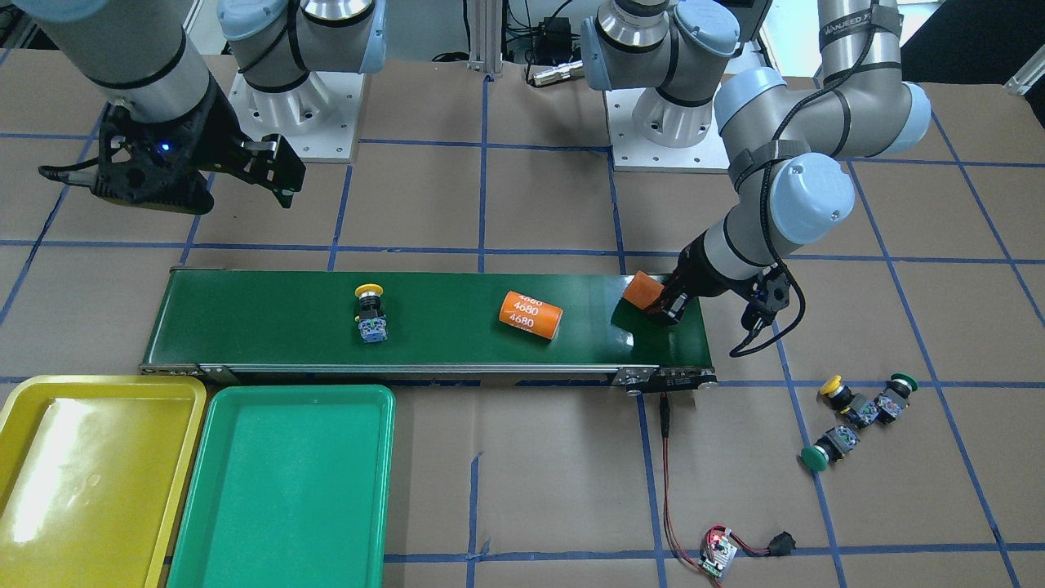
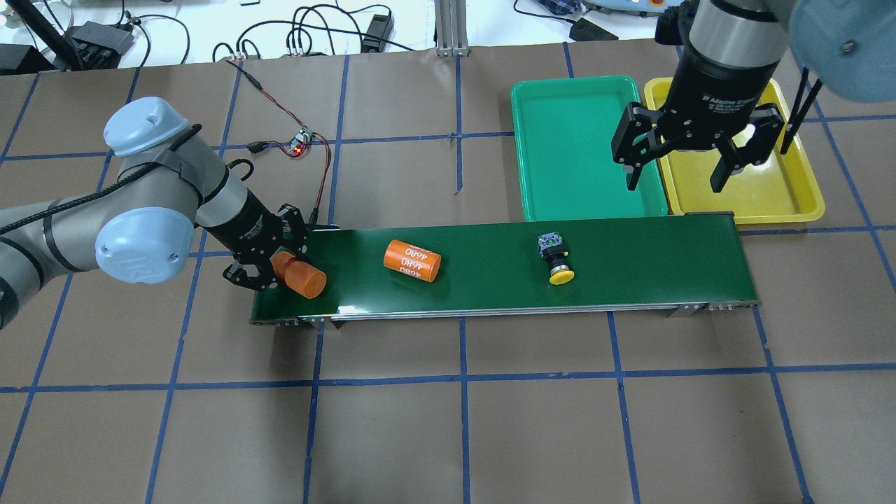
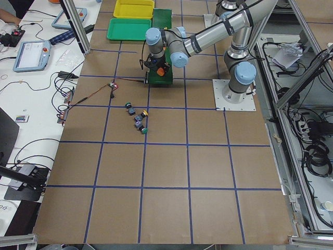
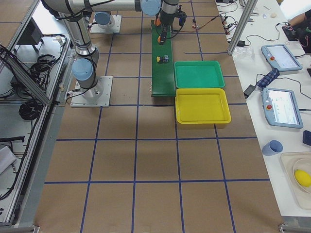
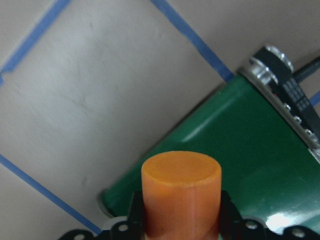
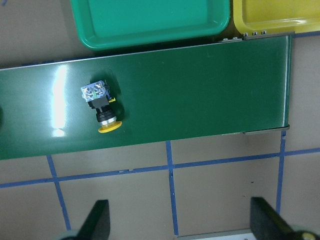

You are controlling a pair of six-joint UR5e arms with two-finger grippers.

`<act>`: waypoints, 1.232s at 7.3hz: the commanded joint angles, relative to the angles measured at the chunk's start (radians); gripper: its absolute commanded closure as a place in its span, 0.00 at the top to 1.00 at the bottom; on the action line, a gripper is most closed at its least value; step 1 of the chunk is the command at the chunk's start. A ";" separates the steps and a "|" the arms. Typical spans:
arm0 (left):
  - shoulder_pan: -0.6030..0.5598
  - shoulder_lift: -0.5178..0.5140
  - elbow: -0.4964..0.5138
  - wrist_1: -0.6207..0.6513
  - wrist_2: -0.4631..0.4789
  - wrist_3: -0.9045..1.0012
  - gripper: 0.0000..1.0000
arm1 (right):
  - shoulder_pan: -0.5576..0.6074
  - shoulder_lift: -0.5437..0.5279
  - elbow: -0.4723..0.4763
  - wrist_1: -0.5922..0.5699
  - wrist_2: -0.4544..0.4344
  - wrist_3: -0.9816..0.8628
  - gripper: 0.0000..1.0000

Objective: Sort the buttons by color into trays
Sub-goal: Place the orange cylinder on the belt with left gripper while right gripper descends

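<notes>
One yellow button (image 1: pixel 370 313) lies on its side on the belt; it also shows in the overhead view (image 2: pixel 555 260) and the right wrist view (image 6: pixel 102 107). A yellow button (image 1: pixel 837 390) and two green buttons (image 1: pixel 896 392) (image 1: pixel 824 452) lie on the table past the belt's end. The yellow tray (image 1: pixel 49 506) and the green tray (image 1: pixel 286 506) sit side by side, both empty. My left gripper (image 2: pixel 269 269) is shut on a plain orange cylinder (image 2: pixel 301 276) at the belt's end. My right gripper (image 2: pixel 677 178) is open and empty, high over the belt.
The long dark-green conveyor belt (image 1: pixel 457 327) also carries an orange cylinder marked 4680 (image 1: pixel 531 314) at its middle. A small circuit board with red wires (image 1: pixel 718 554) lies on the table beyond the belt's end.
</notes>
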 commanded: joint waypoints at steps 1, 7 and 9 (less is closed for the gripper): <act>-0.048 -0.049 0.003 0.090 -0.029 -0.110 0.43 | 0.000 -0.001 0.202 -0.249 -0.011 -0.005 1.00; 0.137 -0.069 0.105 0.081 0.121 0.590 1.00 | 0.003 0.040 0.458 -0.637 0.002 -0.059 1.00; 0.193 -0.177 0.246 0.090 0.173 0.878 1.00 | 0.017 0.049 0.464 -0.648 0.004 -0.011 0.99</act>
